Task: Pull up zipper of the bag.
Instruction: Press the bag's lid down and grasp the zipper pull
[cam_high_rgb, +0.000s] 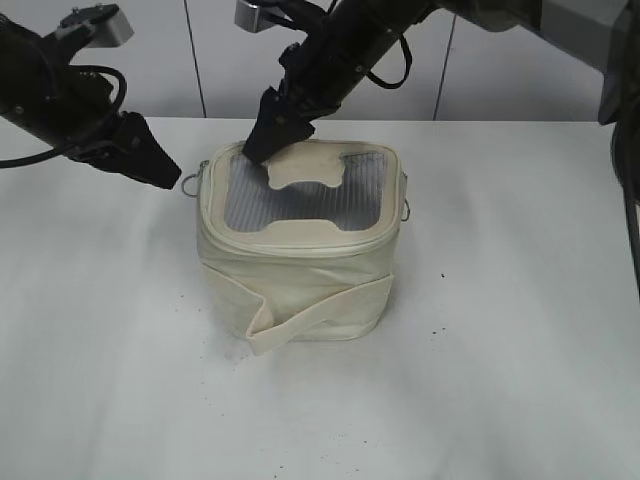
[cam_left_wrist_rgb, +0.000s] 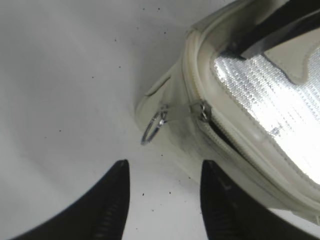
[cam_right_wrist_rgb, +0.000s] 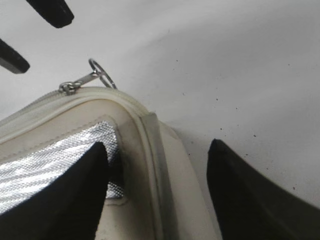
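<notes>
The cream bag (cam_high_rgb: 300, 285) stands mid-table, its lid showing a grey ribbed window and a bone-shaped patch. The zipper (cam_high_rgb: 300, 244) runs round the lid rim. One silver pull with a ring (cam_high_rgb: 190, 181) sticks out at the bag's left corner, and a second pull (cam_high_rgb: 406, 210) hangs on the right side. My left gripper (cam_high_rgb: 172, 178) is open and empty, its tips just short of the left ring (cam_left_wrist_rgb: 154, 126); a dark gap shows in the zipper (cam_left_wrist_rgb: 220, 134) behind the slider. My right gripper (cam_high_rgb: 262, 145) is open and straddles the lid's back-left corner rim (cam_right_wrist_rgb: 150, 150), one finger on the window. The ring (cam_right_wrist_rgb: 101, 73) lies beyond it.
The white table (cam_high_rgb: 500, 350) surrounds the bag, with small dark specks on it. A flat cream strap (cam_high_rgb: 320, 310) wraps the bag's body and sticks out at the front. A white wall stands behind. The left gripper's fingertips (cam_right_wrist_rgb: 50, 12) show in the right wrist view.
</notes>
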